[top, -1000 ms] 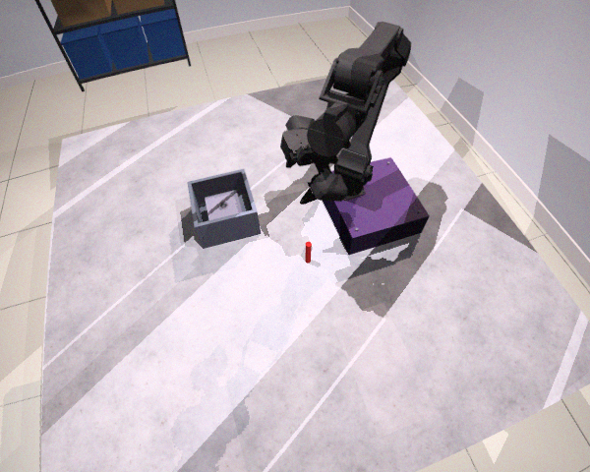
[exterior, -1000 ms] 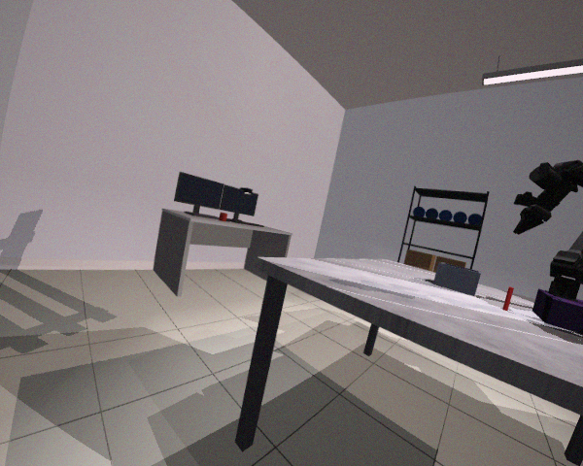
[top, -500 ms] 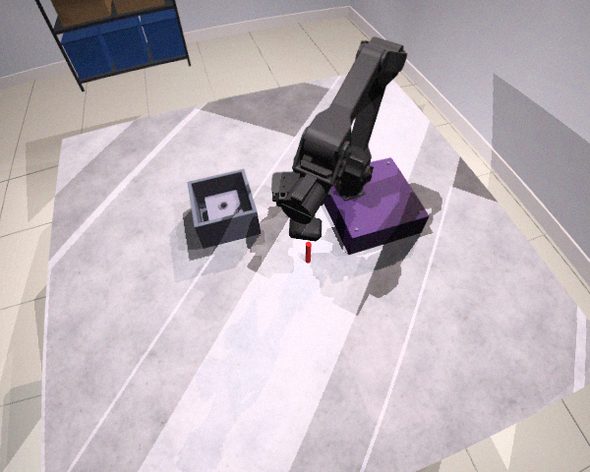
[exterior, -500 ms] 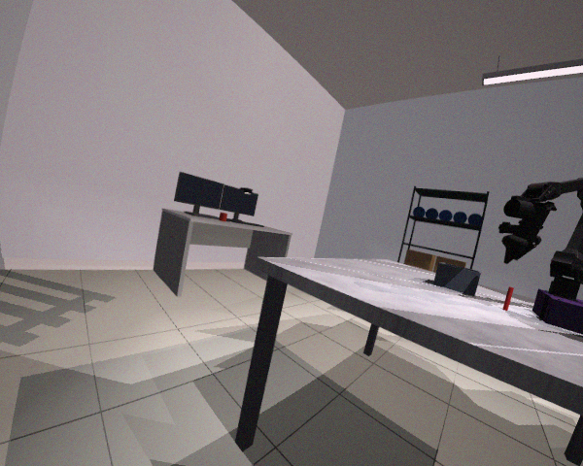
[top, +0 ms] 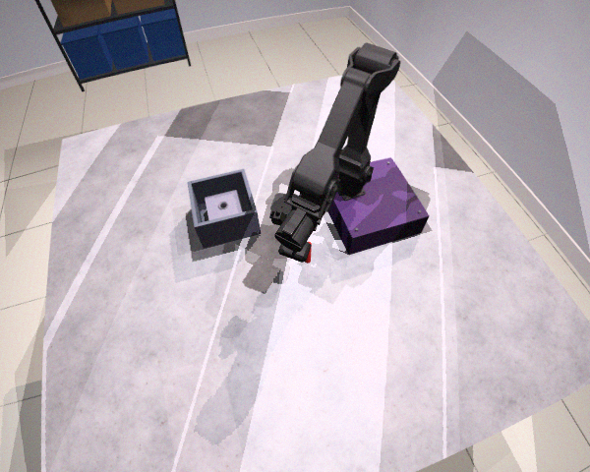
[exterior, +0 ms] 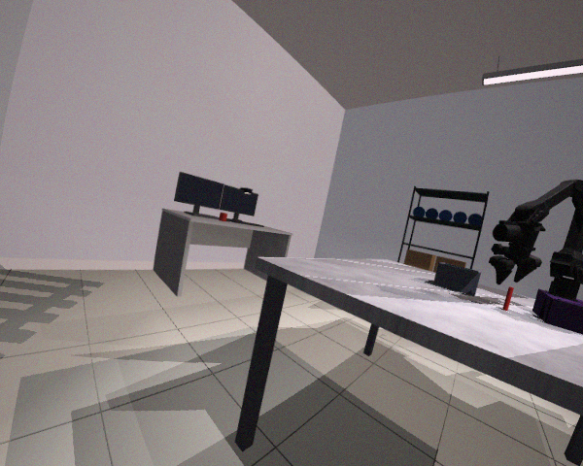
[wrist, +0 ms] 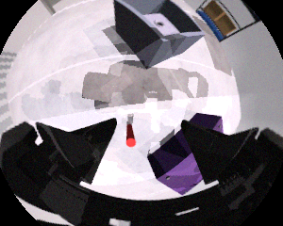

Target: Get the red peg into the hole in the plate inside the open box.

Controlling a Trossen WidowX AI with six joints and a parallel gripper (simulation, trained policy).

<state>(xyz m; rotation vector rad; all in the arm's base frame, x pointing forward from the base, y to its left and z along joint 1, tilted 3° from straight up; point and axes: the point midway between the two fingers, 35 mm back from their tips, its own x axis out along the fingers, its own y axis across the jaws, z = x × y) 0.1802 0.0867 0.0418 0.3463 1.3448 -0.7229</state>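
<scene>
Its 2 fingers wide and holding nothing, the hand (top: 294, 254) (exterior: 510, 276) (wrist: 149, 122) hovers above the red peg (top: 309, 252) (exterior: 507, 298) (wrist: 130, 134), upright on the counter (top: 325, 355) (exterior: 432, 320) (wrist: 47, 105); an off-centre descent could topple it.

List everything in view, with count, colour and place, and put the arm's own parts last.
peg: one, red, upright on the table beneath the claw
open box: one, dark grey, on the table
holed plate: one, pale, in the box's bottom
table: one, grey-white, under the box
desk: one, grey, by the far wall
monitors: two, dark, on the desk
mug-like object: one, red, on the desk
shelf rack: one, black, beyond the table
lamp: one, white-lit, overhead
base block: one, purple, under the arm
arm: one, black, over the table
claw: one, black, open above the peg
</scene>
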